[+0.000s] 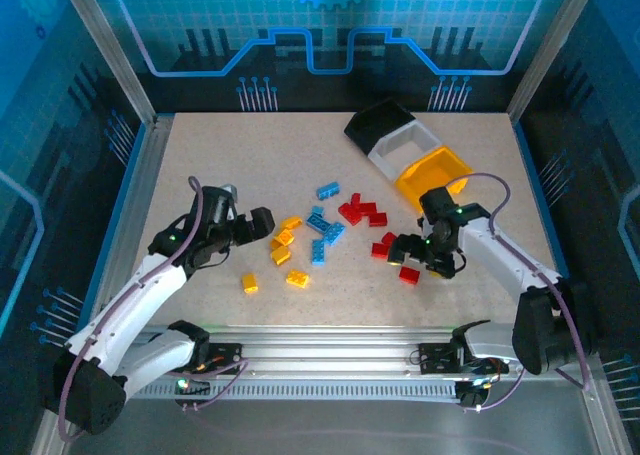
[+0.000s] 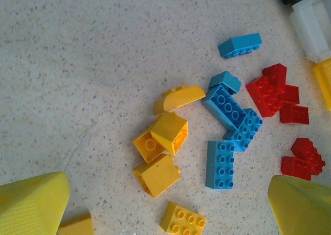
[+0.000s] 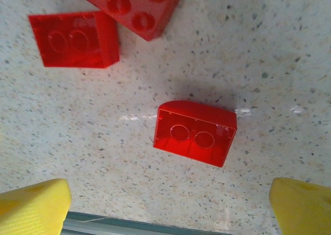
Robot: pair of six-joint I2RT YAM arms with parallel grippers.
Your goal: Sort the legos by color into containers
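From above: legos lie loose mid-table, bins grouped at the far right. My left gripper and right gripper both gape, holding nothing. Left wrist: yellow bricks lie ahead of my left fingers. Right wrist: a red brick sits centred between my right fingers; grasping it comes next, I judge: descend straight, then close.

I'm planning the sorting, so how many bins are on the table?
3, far right on the table: a black bin farthest back, a white bin in the middle, a yellow bin nearest. None seems hidden.
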